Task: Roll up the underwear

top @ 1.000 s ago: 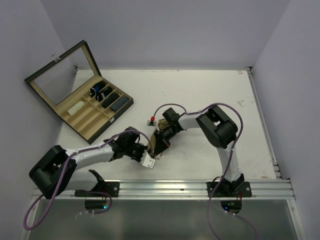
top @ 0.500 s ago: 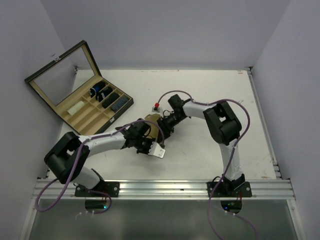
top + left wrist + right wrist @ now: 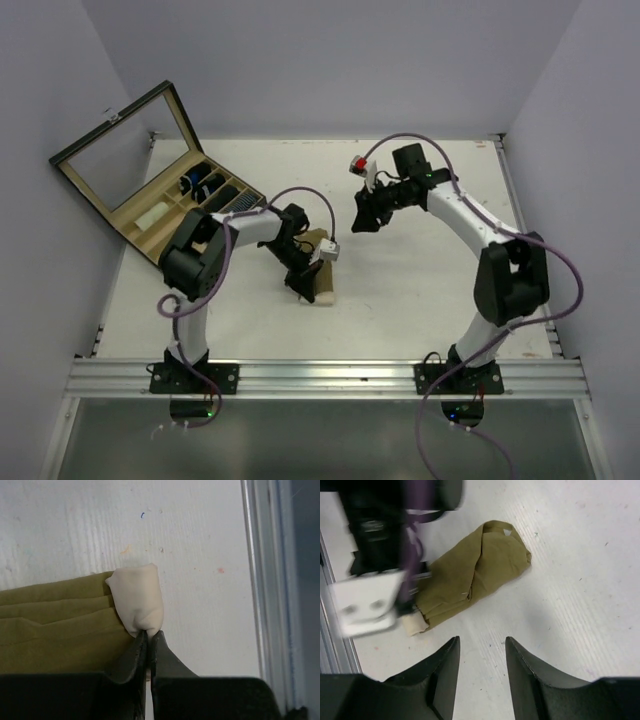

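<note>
The underwear (image 3: 323, 280) is olive with a cream waistband and lies folded into a narrow strip near the middle of the white table. In the left wrist view the olive fabric (image 3: 55, 625) lies in layered folds. My left gripper (image 3: 149, 635) is shut on the cream waistband end (image 3: 136, 597). In the top view the left gripper (image 3: 305, 284) sits low at the strip's near end. My right gripper (image 3: 362, 216) is open and empty, raised above the table to the upper right of the garment. In the right wrist view the gripper (image 3: 481, 647) looks down on the folded underwear (image 3: 470, 575).
An open wooden box (image 3: 160, 205) with a glass lid and divided compartments stands at the back left, with dark rolled items in some compartments. The table's metal rail (image 3: 272, 580) runs close beside the waistband end. The left arm's white wrist camera (image 3: 365, 602) shows beside the garment.
The right gripper has let go of the underwear, lifted away to the upper right and opened. The left arm has swung round and carried the waistband end slightly right and farther from the rail.
</note>
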Tool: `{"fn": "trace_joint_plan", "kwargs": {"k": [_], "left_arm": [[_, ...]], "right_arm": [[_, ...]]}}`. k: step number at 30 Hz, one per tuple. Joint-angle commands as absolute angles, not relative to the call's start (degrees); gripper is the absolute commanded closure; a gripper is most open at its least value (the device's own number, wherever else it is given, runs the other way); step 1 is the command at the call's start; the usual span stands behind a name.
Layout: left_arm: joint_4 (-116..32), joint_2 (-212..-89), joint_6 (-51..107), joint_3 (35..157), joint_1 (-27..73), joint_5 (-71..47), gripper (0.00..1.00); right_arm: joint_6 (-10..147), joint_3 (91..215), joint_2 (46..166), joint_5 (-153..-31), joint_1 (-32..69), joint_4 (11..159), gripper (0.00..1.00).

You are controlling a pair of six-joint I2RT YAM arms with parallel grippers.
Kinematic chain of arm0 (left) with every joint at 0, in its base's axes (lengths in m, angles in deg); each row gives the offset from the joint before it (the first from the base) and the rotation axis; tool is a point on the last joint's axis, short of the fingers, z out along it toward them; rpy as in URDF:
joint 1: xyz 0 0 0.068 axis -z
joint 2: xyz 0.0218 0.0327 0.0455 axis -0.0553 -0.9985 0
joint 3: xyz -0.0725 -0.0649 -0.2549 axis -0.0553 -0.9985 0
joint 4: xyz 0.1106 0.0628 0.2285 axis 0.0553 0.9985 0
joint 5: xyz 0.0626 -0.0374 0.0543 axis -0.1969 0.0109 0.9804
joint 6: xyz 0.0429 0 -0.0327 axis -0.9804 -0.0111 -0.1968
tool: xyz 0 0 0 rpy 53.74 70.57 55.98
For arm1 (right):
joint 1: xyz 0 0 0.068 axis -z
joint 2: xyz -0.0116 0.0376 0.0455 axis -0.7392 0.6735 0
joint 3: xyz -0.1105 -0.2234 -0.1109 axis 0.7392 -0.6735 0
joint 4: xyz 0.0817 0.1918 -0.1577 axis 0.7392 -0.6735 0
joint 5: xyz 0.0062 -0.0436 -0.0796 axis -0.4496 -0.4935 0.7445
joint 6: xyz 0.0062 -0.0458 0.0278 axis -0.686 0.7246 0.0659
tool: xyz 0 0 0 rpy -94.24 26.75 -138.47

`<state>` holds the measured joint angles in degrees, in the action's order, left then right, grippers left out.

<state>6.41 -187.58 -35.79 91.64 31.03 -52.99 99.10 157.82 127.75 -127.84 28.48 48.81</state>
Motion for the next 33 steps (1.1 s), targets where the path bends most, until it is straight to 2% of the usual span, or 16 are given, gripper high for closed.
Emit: {"fn": "trace_joint_plan", "kwargs": {"k": [1, 5, 8, 10, 16, 20, 27, 33], "left_arm": [[17.78, -201.18, -35.49, 94.38, 25.94, -51.36, 1.0], [20.41, -206.9, -35.39, 99.4, 23.47, -52.08, 1.0], [22.26, -210.15, -35.75, 101.34, 22.85, -52.61, 1.0], [22.88, -211.65, -35.92, 102.05, 22.85, -52.87, 1.0], [22.97, -213.94, -35.22, 103.19, 22.67, -53.13, 1.0], [22.71, -214.12, -35.13, 103.11, 22.5, -52.96, 1.0], [22.09, -214.64, -35.22, 102.67, 22.06, -53.22, 1.0], [21.92, -214.2, -35.31, 102.4, 21.71, -53.48, 1.0]], "right_arm": [[105.82, 154.4, 118.29, -123.09, 28.06, 45.93, 0.56], [109.86, 149.75, 111.51, -123.27, 24.74, 41.89, 0.63], [112.15, 144.31, 107.99, -117.4, 15.81, 42.4, 0.63], [112.25, 140.96, 106.23, -113.61, 11.47, 47.93, 0.62], [112.86, 138.04, 113.86, -109.31, 0.3, 58.21, 0.55], [114.18, 138.74, 118.35, -109.46, -5.23, 60.68, 0.54], [114.53, 138.22, 122.75, -109.56, -8.41, 65.87, 0.56], [115.85, 137.25, 126.44, -107.98, -8.5, 67.98, 0.62]]}}
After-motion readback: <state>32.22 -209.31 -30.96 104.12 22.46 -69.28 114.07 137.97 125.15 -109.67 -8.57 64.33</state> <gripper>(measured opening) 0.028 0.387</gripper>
